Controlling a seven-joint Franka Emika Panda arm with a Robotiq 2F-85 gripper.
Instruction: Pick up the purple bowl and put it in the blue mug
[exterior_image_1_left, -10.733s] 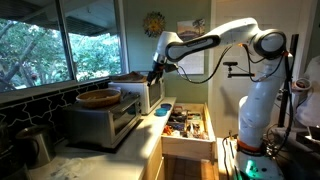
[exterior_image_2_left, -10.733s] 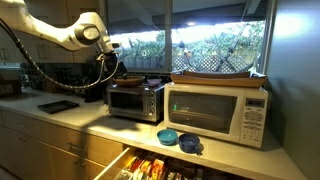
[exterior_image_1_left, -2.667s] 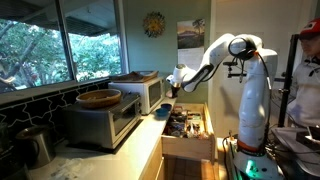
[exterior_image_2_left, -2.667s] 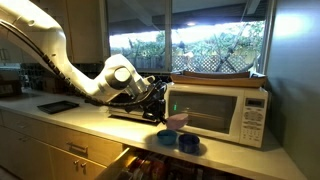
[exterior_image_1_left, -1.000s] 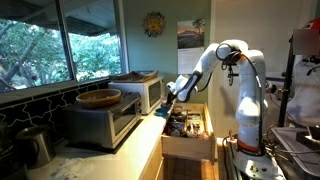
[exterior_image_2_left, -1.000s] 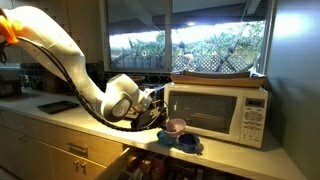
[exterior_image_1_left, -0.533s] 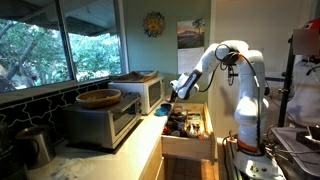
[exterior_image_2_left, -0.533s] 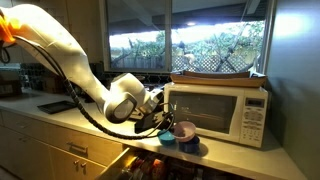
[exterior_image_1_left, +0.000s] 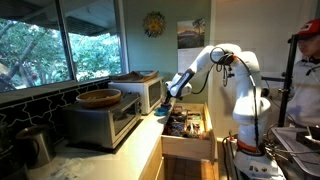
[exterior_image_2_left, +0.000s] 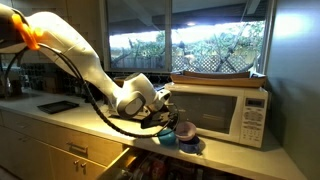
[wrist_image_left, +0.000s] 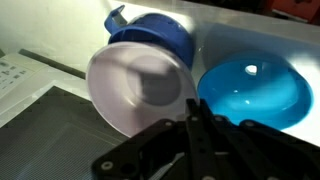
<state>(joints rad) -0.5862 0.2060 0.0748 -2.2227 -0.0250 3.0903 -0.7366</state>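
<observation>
Where the bench (exterior_image_2_left: 95, 122) meets a white microwave (exterior_image_2_left: 225, 110), the tool (wrist_image_left: 192, 108) has its fingers pinched nearly together on the rim of the purple bowl (wrist_image_left: 138, 88). The bowl sits over the blue mug (wrist_image_left: 155, 35), just beside a shallow blue bowl (wrist_image_left: 255, 88).

Wrist view: bowl (wrist_image_left: 140, 88) before mug (wrist_image_left: 155, 38), dish (wrist_image_left: 255, 88) just right of both

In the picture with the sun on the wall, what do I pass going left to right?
Shiny metal pot → brown bowl → small oven → open drawer → white robot arm.
</observation>
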